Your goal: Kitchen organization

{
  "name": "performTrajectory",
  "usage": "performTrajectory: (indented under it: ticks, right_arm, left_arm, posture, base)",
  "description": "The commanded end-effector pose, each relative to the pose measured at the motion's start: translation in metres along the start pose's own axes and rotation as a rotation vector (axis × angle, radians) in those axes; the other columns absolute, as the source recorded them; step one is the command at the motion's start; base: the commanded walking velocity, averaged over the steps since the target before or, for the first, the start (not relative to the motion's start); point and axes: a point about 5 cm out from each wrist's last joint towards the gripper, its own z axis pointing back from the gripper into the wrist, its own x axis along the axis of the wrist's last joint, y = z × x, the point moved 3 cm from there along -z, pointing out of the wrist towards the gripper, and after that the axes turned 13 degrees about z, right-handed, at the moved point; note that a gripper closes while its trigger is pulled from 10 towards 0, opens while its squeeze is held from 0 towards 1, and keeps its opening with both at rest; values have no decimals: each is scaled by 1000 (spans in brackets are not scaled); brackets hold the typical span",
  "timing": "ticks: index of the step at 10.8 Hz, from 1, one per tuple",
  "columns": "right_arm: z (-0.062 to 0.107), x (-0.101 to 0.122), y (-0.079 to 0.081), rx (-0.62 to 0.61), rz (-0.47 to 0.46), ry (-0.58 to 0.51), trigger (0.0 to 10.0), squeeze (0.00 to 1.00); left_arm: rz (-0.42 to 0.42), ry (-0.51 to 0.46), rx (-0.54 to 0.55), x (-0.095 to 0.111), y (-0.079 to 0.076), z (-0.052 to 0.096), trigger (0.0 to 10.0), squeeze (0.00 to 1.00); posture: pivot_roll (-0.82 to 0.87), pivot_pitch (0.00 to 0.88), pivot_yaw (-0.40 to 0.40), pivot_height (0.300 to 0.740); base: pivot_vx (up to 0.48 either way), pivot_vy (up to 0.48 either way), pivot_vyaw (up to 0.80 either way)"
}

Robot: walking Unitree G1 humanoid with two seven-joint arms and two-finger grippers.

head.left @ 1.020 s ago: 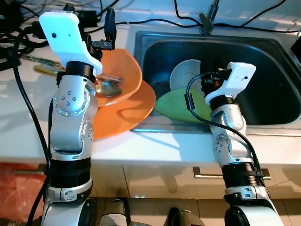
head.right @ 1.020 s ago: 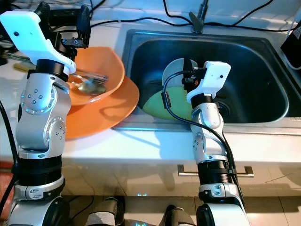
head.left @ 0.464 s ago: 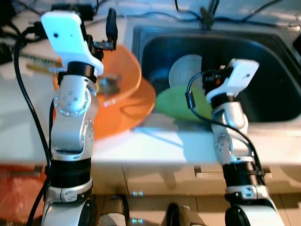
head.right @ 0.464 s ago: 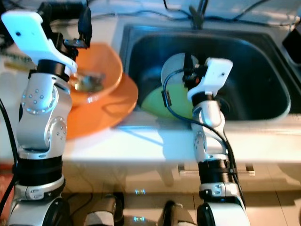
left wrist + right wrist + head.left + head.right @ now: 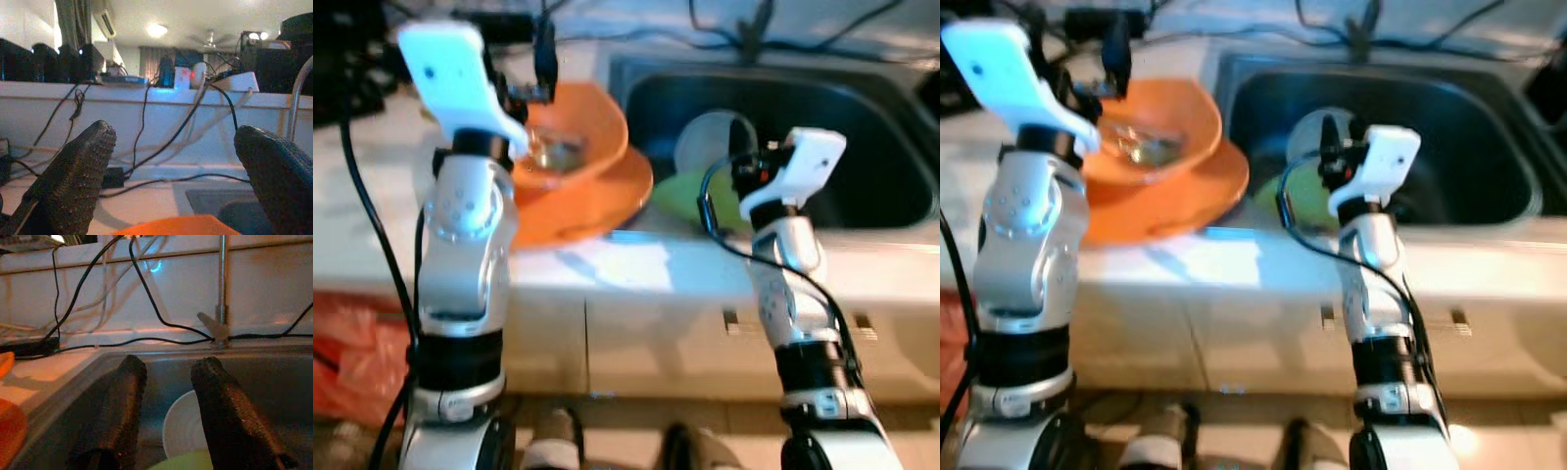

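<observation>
An orange bowl (image 5: 576, 147) sits on a larger orange plate (image 5: 597, 201) on the white counter (image 5: 636, 264), just left of the sink (image 5: 1449, 127). Something shiny lies in the bowl (image 5: 548, 155), too blurred for me to name. The plate's right edge reaches the sink's rim. Inside the sink a white plate (image 5: 183, 428) leans up near the back wall, and a green plate (image 5: 690, 196) lies in front of it, partly covering it, at the sink's near-left corner. The tap (image 5: 222, 293) stands at the back rim, with black cables (image 5: 146, 298) trailing along the wall behind.

My left gripper (image 5: 176, 181) hovers over the bowl's far edge with its fingers (image 5: 73, 176) spread wide apart and nothing between them; the orange rim shows just below it in the wrist view. My right gripper (image 5: 168, 411) hangs over the sink's left part, above the two plates, fingers (image 5: 120, 416) a small gap apart and empty.

Compared with a second ago, my head has drawn back and tipped down: the counter and sink sit higher in view, the cabinet fronts (image 5: 685, 343) below the counter show far more, and the whole scene is blurred. The dishes have shifted up and to the right in view, while my arms keep nearly the same places in view.
</observation>
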Motion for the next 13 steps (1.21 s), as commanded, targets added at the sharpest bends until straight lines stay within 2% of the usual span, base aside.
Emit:
performTrajectory:
  ticks: [1, 7, 9, 13]
  right_arm:
    - [2, -3, -4, -13, 7, 16, 10000, 0]
    - [2, -4, -3, -9, 5, 17, 10000, 0]
    - [3, -4, -3, -9, 5, 17, 10000, 0]
    - [3, -5, -3, -10, 4, 20, 10000, 0]
  left_arm:
    - [-2, -5, -10, 2, -3, 0, 10000, 0]
    - [8, -1, -20, 1, -6, -1, 10000, 0]
    - [35, 14, -25, -1, -8, -1, 10000, 0]
    - [22, 27, -28, -3, -8, -1, 10000, 0]
  posture:
    - [142, 198, -43, 740]
    - [140, 188, -42, 740]
    - [140, 186, -41, 740]
    - [141, 192, -41, 740]
  base:
    - [0, 0, 0]
    - [0, 0, 0]
    - [0, 0, 0]
    - [0, 0, 0]
